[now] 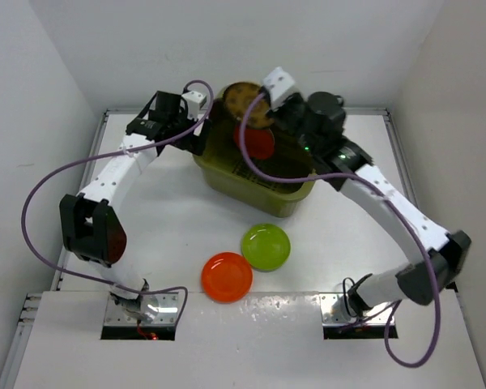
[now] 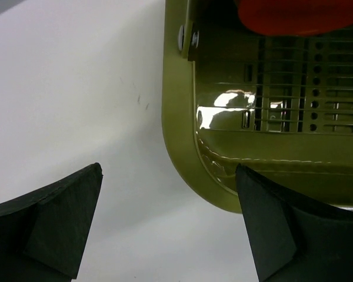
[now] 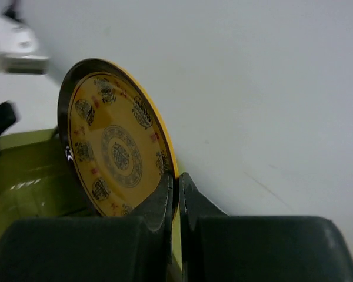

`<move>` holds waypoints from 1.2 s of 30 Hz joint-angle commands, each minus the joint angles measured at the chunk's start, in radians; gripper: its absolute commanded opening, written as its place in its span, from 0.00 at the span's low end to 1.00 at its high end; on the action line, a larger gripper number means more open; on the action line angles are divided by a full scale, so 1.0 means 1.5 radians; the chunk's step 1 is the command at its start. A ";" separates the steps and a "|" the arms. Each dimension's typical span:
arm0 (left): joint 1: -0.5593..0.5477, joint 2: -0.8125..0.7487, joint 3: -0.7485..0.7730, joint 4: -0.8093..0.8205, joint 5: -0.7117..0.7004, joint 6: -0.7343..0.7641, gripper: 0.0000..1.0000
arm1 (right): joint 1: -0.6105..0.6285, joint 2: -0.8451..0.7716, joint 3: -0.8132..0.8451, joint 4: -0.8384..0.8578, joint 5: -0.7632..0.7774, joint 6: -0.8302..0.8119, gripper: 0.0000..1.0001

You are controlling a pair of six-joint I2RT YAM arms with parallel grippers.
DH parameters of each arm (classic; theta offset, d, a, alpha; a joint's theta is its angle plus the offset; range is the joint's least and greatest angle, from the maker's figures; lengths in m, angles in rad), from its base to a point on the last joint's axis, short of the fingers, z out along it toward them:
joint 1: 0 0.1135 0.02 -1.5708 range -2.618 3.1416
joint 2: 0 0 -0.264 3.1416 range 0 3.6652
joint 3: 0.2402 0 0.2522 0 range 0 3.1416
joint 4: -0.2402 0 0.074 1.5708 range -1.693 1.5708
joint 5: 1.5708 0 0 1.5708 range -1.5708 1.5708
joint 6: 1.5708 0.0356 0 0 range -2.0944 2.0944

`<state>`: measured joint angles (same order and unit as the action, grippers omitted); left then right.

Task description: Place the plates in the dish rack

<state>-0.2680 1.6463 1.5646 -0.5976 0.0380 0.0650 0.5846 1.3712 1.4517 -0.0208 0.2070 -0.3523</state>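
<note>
Right hand (image 3: 176, 182) pinches the patterned plate (image 3: 115, 153) by its rim; left hand (image 2: 167, 176) gapes wide, empty.

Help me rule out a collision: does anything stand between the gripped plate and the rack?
Nothing visible blocks it. The right gripper holds the patterned plate at the far end of the rack. One orange plate already sits inside, nearer the middle; the open left gripper is outside a rack corner.
</note>
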 commanded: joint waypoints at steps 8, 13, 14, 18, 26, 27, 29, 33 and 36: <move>0.034 0.076 0.041 0.005 0.073 0.001 1.00 | 0.032 0.154 -0.014 0.134 -0.077 -0.135 0.00; 0.034 0.107 0.053 0.019 0.087 0.001 1.00 | 0.045 0.204 -0.041 0.187 -0.002 -0.221 0.00; 0.034 0.113 0.053 0.019 0.087 0.001 1.00 | 0.047 0.208 -0.045 0.205 0.004 -0.245 0.00; 0.041 0.119 0.053 0.013 0.087 0.017 0.98 | 0.055 0.230 -0.072 0.241 0.035 -0.260 0.00; 0.047 0.119 0.060 -0.025 0.095 0.111 0.98 | 0.078 0.255 -0.198 0.405 0.129 -0.219 0.00; 0.047 0.119 0.060 -0.025 0.095 0.121 0.98 | 0.078 0.261 -0.203 0.424 0.144 -0.209 0.00; 0.053 0.113 0.060 -0.031 0.111 0.138 0.98 | 0.076 0.278 -0.201 0.438 0.137 -0.216 0.00; 0.075 0.113 0.060 -0.045 0.148 0.138 0.98 | 0.065 0.294 -0.178 0.421 0.130 -0.182 0.00; 0.082 0.119 0.060 -0.052 0.163 0.138 0.98 | 0.063 0.294 -0.179 0.430 0.162 -0.154 0.00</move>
<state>-0.1806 1.8263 1.6257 -0.6327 0.2485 0.2359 0.6888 1.8320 1.1419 0.5018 0.3985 -0.6529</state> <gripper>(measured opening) 0.984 0.010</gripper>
